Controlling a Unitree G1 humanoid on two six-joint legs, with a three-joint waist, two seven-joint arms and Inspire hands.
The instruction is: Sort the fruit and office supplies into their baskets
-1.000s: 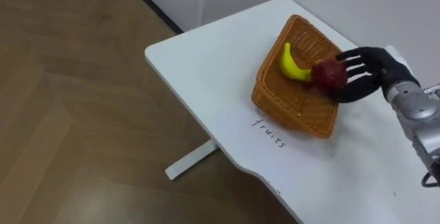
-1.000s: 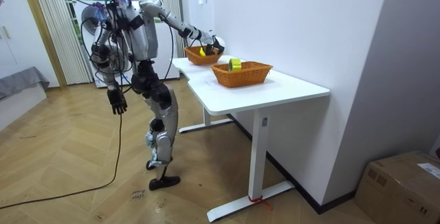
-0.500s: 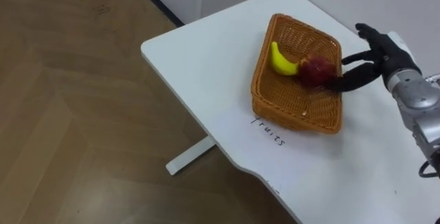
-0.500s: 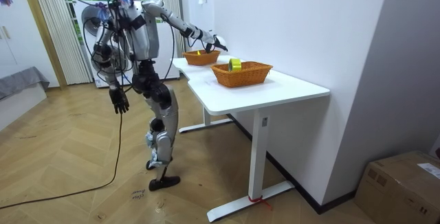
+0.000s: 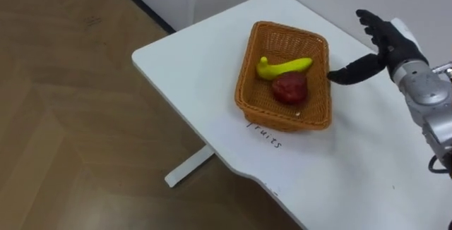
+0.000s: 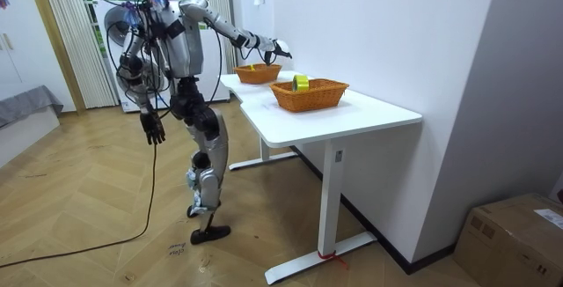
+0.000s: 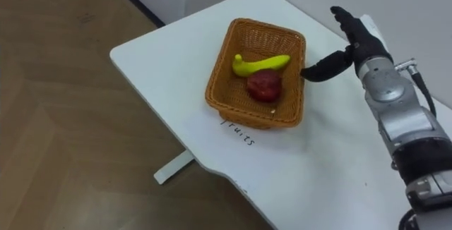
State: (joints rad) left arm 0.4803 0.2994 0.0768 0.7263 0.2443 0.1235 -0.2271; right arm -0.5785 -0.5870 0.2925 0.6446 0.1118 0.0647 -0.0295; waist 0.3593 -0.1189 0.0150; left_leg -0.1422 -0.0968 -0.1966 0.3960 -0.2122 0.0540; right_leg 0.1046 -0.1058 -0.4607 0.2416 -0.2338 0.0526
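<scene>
Contents: dark-red round fruit (image 5: 289, 88), yellow banana (image 5: 284, 67) in woven wicker basket (image 5: 244, 97) | right hand (image 5: 386, 44): spread wide, empty; beside basket rim

A white tabletop (image 5: 191, 53) with rounded corners carries a wicker basket (image 5: 282, 117) set nearer its back edge. Handwritten lettering (image 5: 263, 135) lies on the surface just before the basket's front wall. In the room view, a second wicker basket (image 6: 310, 95) rests further along the white surface.

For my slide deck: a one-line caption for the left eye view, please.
Open right hand beside wicker basket holding a banana and red fruit.
</scene>
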